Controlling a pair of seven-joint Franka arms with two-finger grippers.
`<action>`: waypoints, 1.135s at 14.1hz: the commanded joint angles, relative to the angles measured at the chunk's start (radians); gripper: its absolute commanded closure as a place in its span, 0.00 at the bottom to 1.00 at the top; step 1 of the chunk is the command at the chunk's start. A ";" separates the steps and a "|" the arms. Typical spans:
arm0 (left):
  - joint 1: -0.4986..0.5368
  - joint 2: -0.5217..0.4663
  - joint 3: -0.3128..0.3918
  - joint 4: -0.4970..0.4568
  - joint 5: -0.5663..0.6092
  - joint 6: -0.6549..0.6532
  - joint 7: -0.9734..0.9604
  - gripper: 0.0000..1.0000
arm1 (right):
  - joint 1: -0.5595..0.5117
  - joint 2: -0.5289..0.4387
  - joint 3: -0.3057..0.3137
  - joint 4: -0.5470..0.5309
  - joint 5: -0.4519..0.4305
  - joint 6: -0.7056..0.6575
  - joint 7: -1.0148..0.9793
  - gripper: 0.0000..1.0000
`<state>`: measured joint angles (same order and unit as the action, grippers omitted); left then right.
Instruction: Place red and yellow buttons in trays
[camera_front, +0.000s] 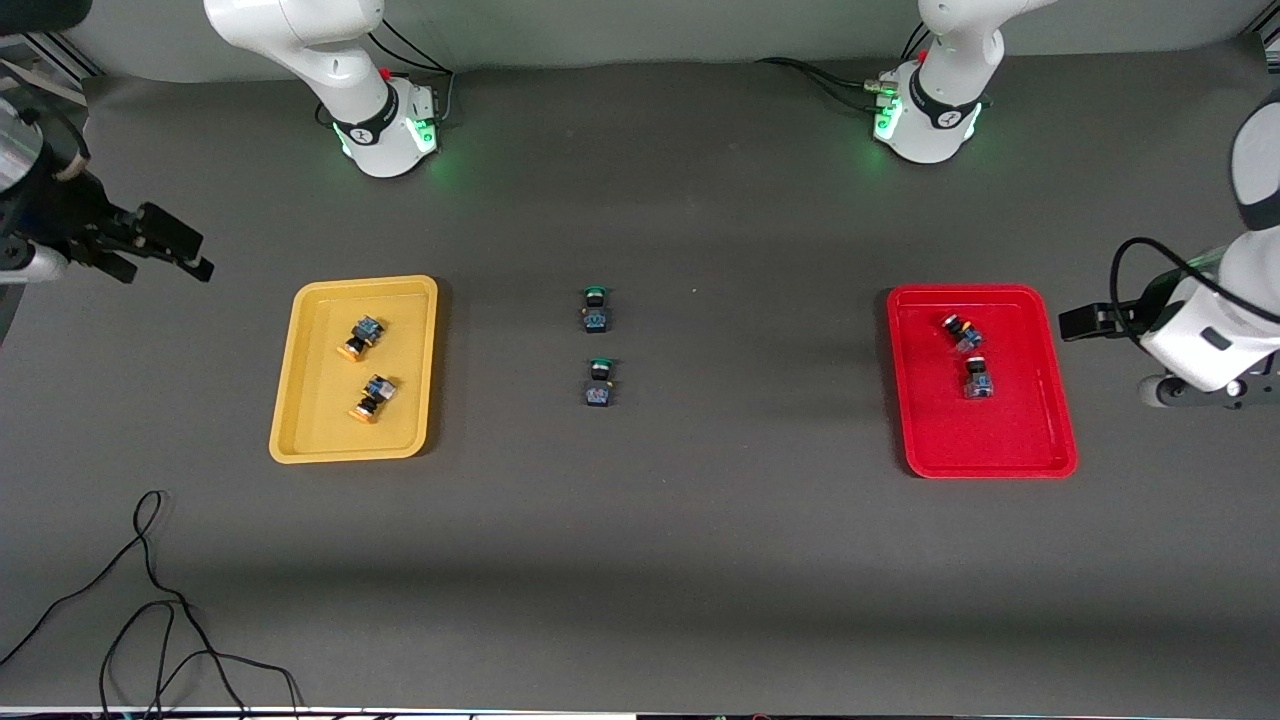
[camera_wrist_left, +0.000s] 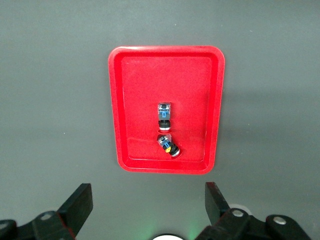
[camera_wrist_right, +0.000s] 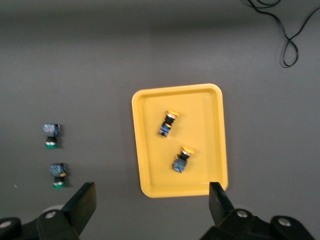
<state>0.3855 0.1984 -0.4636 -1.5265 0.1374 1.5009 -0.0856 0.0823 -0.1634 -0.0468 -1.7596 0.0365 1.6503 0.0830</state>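
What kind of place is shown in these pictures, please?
Probably a robotics lab bench: four arms bolted to a dark grey table, loose cables at its edge, and small push-button switches sorted into a yellow tray and a red tray.

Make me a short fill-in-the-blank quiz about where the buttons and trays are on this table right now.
1. The yellow tray holds ____ orange-capped buttons.
2. The two red-capped buttons lie in the ____ tray.
3. The two buttons on the bare table between the trays have ____ caps.
4. The left gripper hangs with its jaws ____.

Missing words: two; red; green; open
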 joint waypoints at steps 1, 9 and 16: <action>0.062 -0.106 0.009 -0.053 -0.054 -0.021 0.102 0.00 | -0.036 0.025 0.042 0.049 -0.023 -0.032 -0.034 0.00; -0.353 -0.220 0.416 -0.126 -0.078 -0.018 0.106 0.00 | -0.030 0.062 0.038 0.060 -0.018 -0.034 -0.023 0.00; -0.471 -0.189 0.536 -0.119 -0.110 -0.010 0.106 0.00 | -0.032 0.071 0.033 0.069 -0.017 -0.029 -0.029 0.00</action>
<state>0.0164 0.0086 -0.0324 -1.6421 0.0415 1.4833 0.0105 0.0595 -0.1063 -0.0177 -1.7130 0.0314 1.6328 0.0777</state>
